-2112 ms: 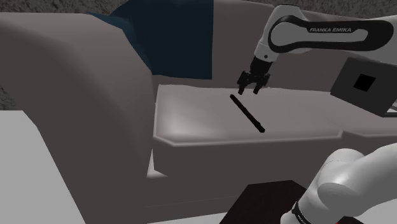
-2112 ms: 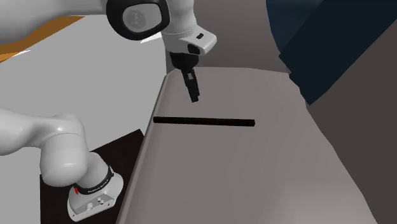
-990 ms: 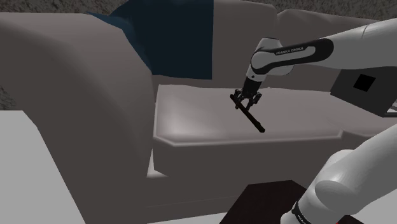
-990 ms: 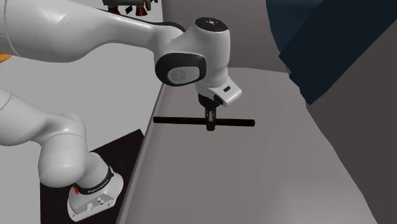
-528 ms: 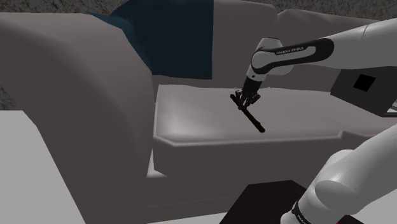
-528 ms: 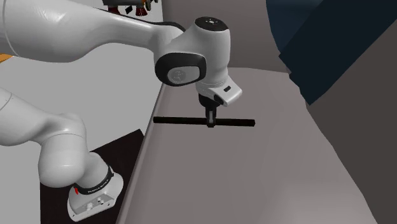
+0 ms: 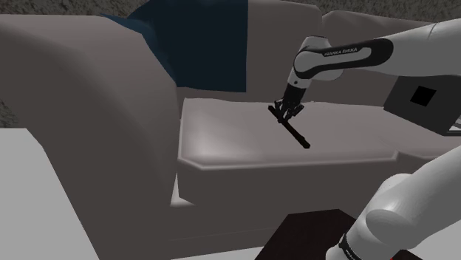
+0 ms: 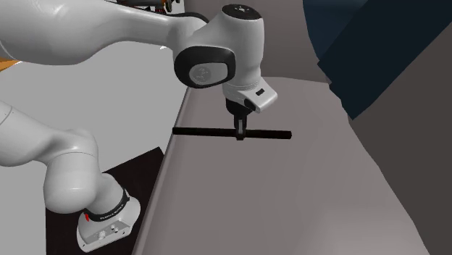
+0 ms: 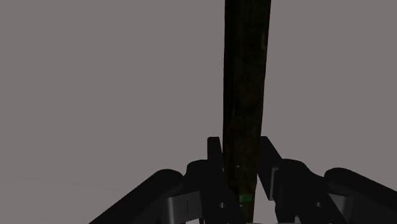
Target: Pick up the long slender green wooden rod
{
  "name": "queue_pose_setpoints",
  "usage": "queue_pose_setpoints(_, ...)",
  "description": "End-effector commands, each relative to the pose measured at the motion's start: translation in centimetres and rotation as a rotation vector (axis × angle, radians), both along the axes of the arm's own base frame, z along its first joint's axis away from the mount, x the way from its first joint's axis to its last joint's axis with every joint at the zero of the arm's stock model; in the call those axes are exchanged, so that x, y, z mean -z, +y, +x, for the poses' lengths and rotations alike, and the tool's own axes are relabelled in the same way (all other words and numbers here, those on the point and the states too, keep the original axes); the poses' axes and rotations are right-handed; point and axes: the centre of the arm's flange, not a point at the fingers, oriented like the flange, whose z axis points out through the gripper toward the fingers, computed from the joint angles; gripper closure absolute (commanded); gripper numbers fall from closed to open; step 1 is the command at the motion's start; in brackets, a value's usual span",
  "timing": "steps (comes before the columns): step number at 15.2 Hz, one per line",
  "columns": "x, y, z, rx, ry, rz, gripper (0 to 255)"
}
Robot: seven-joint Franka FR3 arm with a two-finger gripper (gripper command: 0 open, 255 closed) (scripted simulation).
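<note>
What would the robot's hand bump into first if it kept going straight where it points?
The hand, shut on the dark rod, points down, so it would most likely meet the grey sofa seat right below.

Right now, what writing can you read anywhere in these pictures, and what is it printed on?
"FRANKA EMIKA": on the dark band of the arm's forearm, shoulder view.
Lettering on the arm's base ring: too small to read.
The dark rod bears no writing.

The white robot arm's dark forearm band (image 7: 336,52) is showing the white lettering "FRANKA EMIKA" in the shoulder view. Tiny white print is running along the black base ring (image 8: 109,211) of the arm in the second exterior view, too small to read.
</note>
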Motion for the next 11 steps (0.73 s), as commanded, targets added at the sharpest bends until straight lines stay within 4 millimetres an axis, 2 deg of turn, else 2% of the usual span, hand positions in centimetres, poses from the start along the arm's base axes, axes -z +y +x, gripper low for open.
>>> queue_pose_setpoints(1,-1.1,0.1,0.0,0.0,0.0,0.0,255)
queue_pose_setpoints(9,-5.3,0.1,0.0,0.0,0.0,0.0,255)
queue_pose_setpoints(11,-5.4,0.1,0.0,0.0,0.0,0.0,255)
